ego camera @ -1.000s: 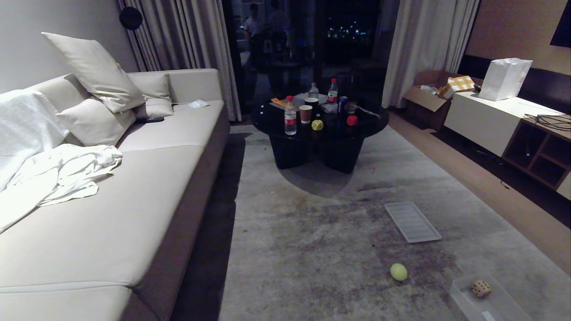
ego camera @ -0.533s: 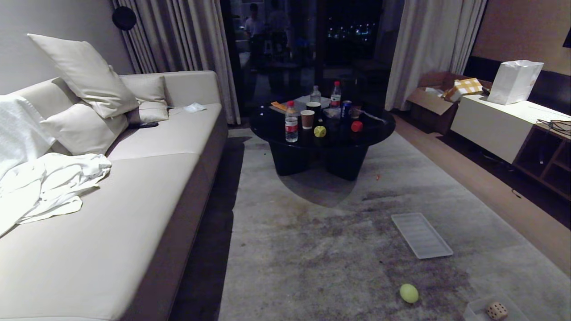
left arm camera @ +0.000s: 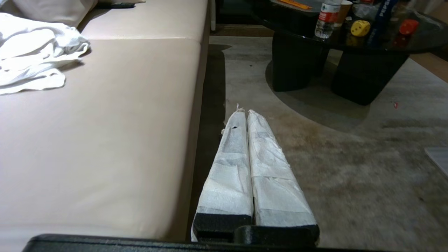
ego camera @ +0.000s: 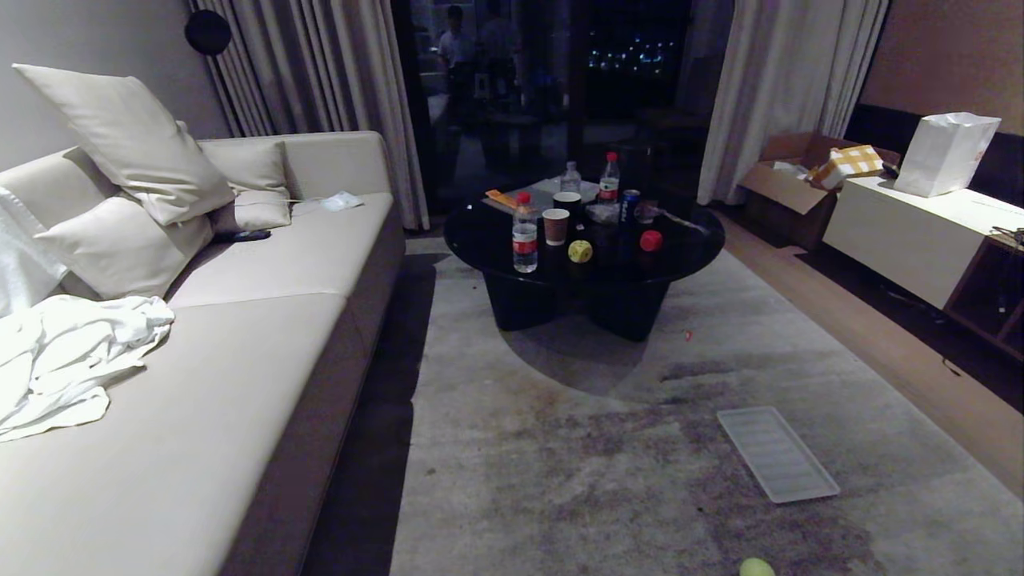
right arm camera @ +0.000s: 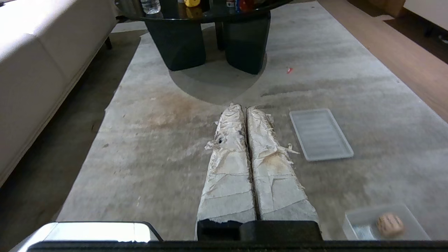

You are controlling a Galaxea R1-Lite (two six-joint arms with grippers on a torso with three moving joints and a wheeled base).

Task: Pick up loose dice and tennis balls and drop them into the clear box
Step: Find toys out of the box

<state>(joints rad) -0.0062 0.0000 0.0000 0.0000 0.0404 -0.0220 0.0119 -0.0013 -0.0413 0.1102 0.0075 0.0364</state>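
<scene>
On the round black table (ego camera: 688, 248) lie a yellow die (ego camera: 580, 251) and a red die (ego camera: 651, 241); the left wrist view also shows the yellow die (left arm camera: 360, 28) and the red die (left arm camera: 408, 26). A tennis ball (ego camera: 755, 567) rests on the rug at the head view's bottom edge. The clear box (right arm camera: 364, 224) sits on the rug with a beige die (right arm camera: 389, 224) inside, seen only in the right wrist view. My left gripper (left arm camera: 244, 112) is shut and empty beside the sofa. My right gripper (right arm camera: 240, 107) is shut and empty above the rug. Neither arm shows in the head view.
A flat ribbed clear lid (ego camera: 777, 454) lies on the rug (ego camera: 560, 448). The sofa (ego camera: 240, 336) runs along the left with pillows and white cloth (ego camera: 64, 360). Bottles (ego camera: 524, 233), cups and a can stand on the table. A white cabinet (ego camera: 912, 232) and cardboard box (ego camera: 788, 188) stand at right.
The whole head view has shifted: table and lid slid down and right in the picture, the tennis ball sank to the bottom edge, the clear box left it. Camera moved, not the things.
</scene>
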